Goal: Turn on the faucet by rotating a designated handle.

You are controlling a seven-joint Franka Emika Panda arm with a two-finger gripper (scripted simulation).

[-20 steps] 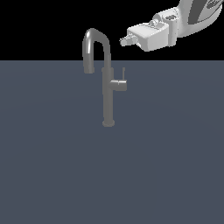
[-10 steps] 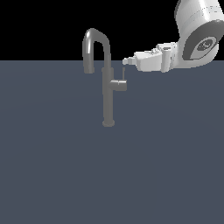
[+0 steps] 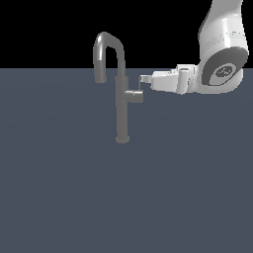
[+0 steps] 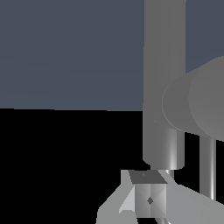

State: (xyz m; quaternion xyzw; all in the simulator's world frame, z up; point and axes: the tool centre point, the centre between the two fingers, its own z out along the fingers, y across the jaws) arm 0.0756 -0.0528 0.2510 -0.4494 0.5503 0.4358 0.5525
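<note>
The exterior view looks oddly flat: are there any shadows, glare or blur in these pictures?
Exterior view: sharp, evenly lit, no cast shadow beneath the tall grey metallic faucet; a soft highlight on its arched spout; black backdrop. Wrist view: the short grey cylindrical handle looms very large, edges crisp, with bright streaks on the column.

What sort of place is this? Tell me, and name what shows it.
Most likely a bare simulated test scene, not a real kitchen or bathroom. A lone grey faucet stands on a flat, featureless slate floor with no sink, under a black void, and a white robot arm reaches toward its handle.
</note>
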